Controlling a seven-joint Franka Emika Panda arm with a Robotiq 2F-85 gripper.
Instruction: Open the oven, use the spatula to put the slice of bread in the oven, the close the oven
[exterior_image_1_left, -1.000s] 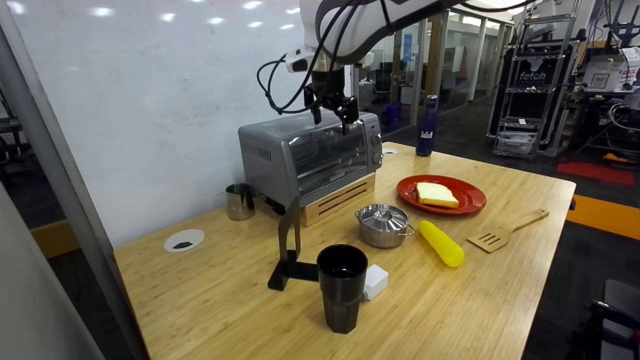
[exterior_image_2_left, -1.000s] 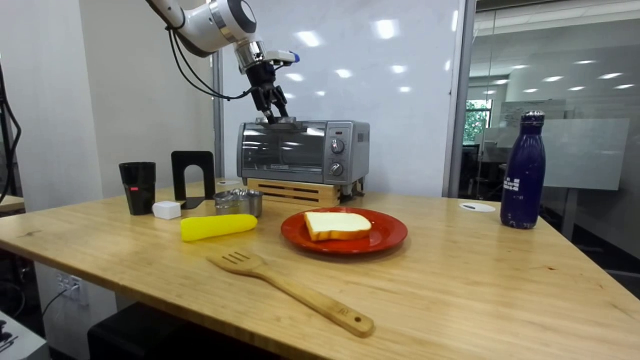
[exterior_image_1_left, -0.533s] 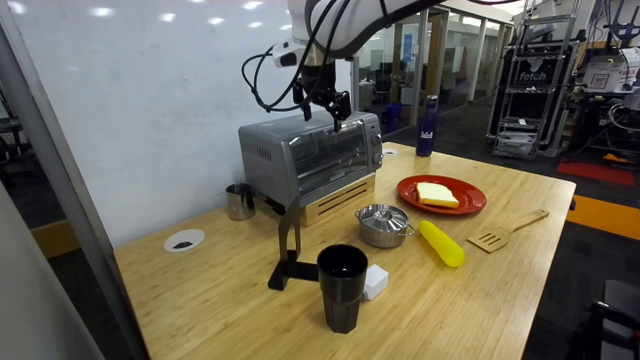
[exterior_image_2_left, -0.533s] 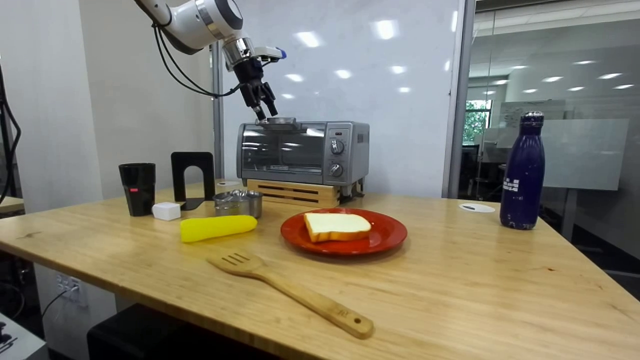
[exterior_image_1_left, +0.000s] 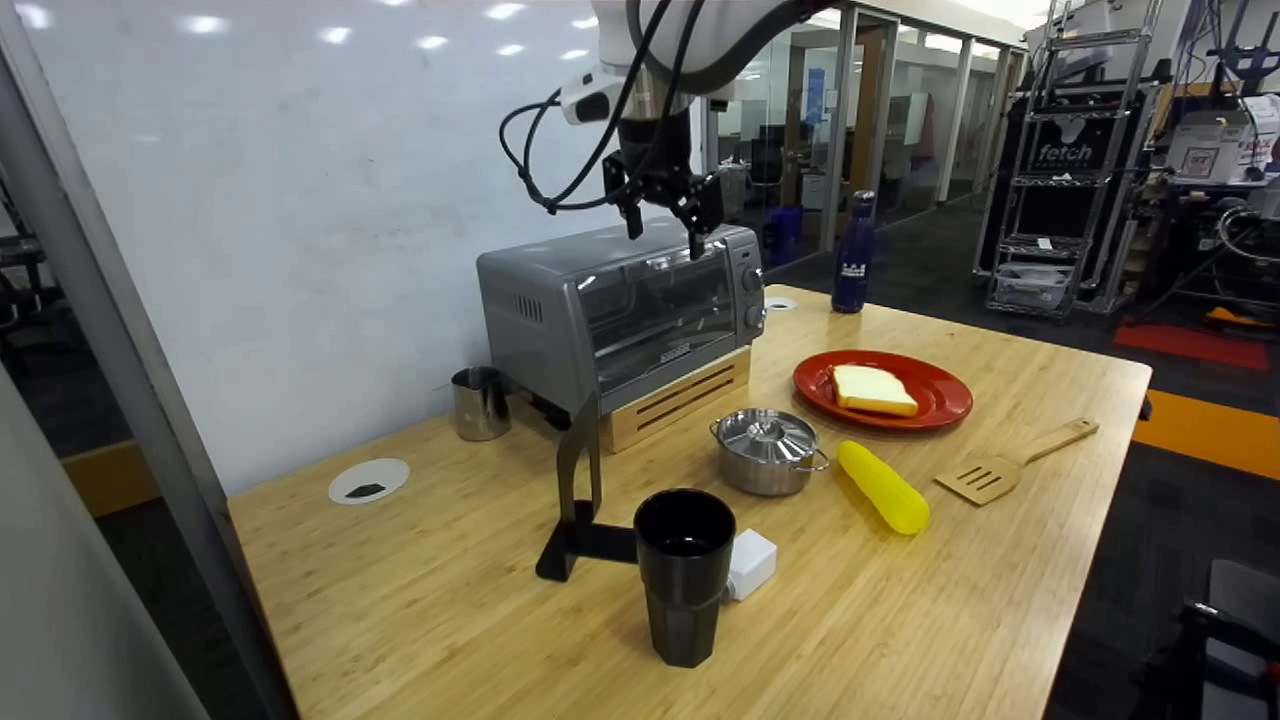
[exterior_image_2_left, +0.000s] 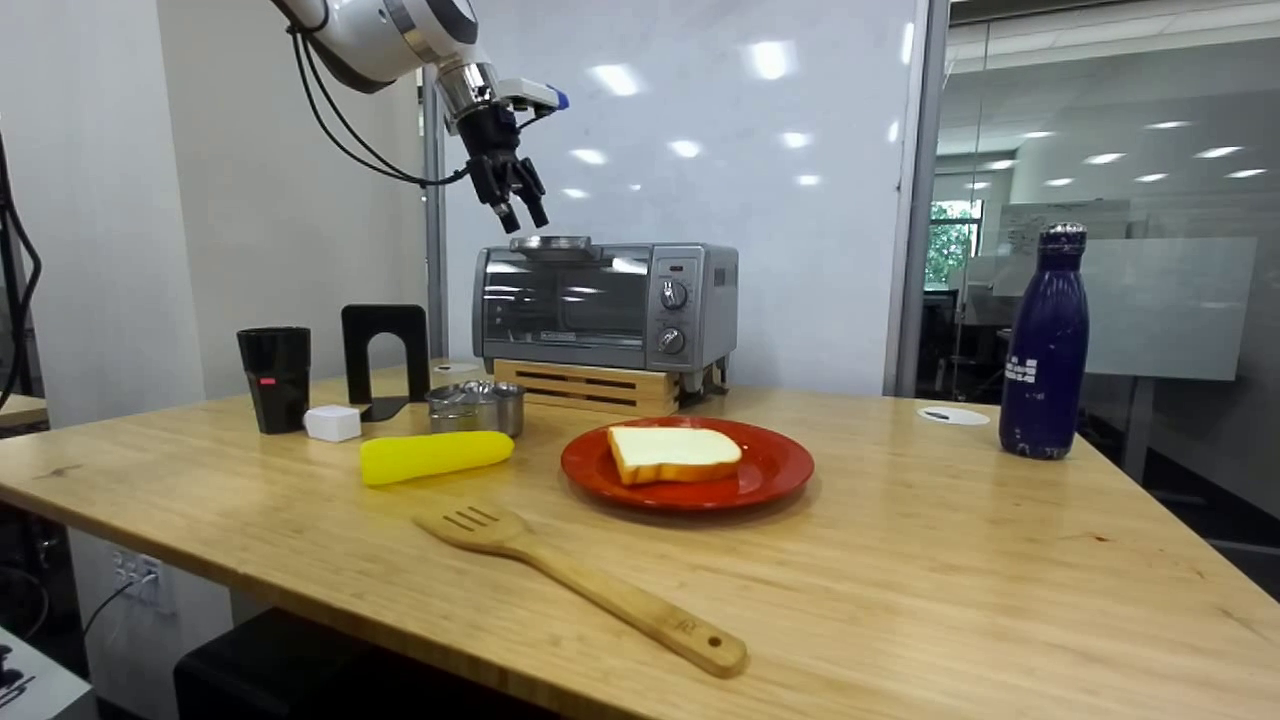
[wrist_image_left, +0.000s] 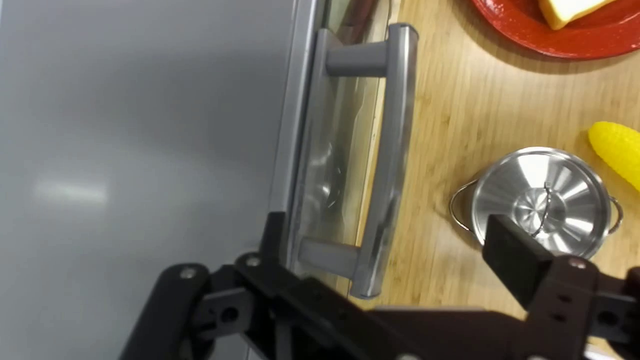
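Two jaws of our gripper (exterior_image_2_left: 526, 225) stand wide, empty. Opening the oven (exterior_image_2_left: 605, 305) appears in hand; next, we should lower them around the handle (wrist_image_left: 392, 155) below.

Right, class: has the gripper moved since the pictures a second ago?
Yes: in an exterior view, the gripper has risen and shifted toward the picture's left, judged against the oven handle.

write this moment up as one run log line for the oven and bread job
hand: open, holding nothing, above oven handle | oven door: shut | bread slice: on red plate | spatula: flat on table
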